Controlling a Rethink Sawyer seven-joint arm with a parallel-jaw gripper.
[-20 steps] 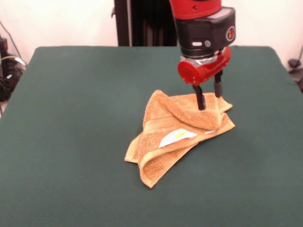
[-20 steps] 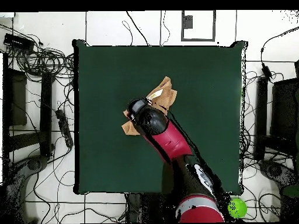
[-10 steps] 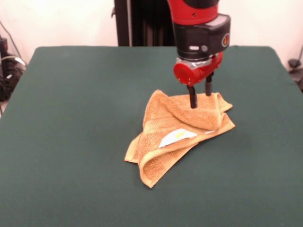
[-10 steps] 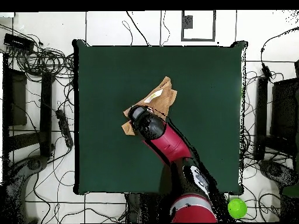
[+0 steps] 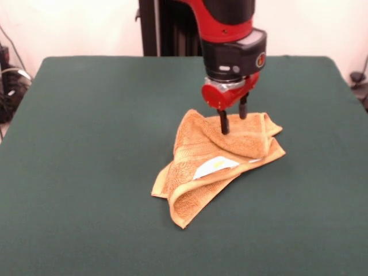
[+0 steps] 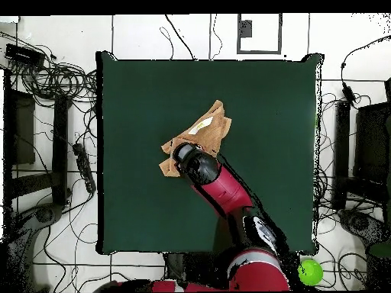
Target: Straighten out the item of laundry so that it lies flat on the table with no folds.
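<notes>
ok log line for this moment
gripper: open, above towel's far part | towel: crumpled, folded, tag showing | table: towel near middle

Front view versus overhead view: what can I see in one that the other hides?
Only the front view shows the gripper's two black fingers apart over the far part of the crumpled towel, and the way the towel's layers fold over each other.

Only the overhead view shows the whole table outline, the cables on the floor around it, and a green ball beside the robot's base.

Both show the orange towel still folded, its white tag showing, and the red arm above it.
</notes>
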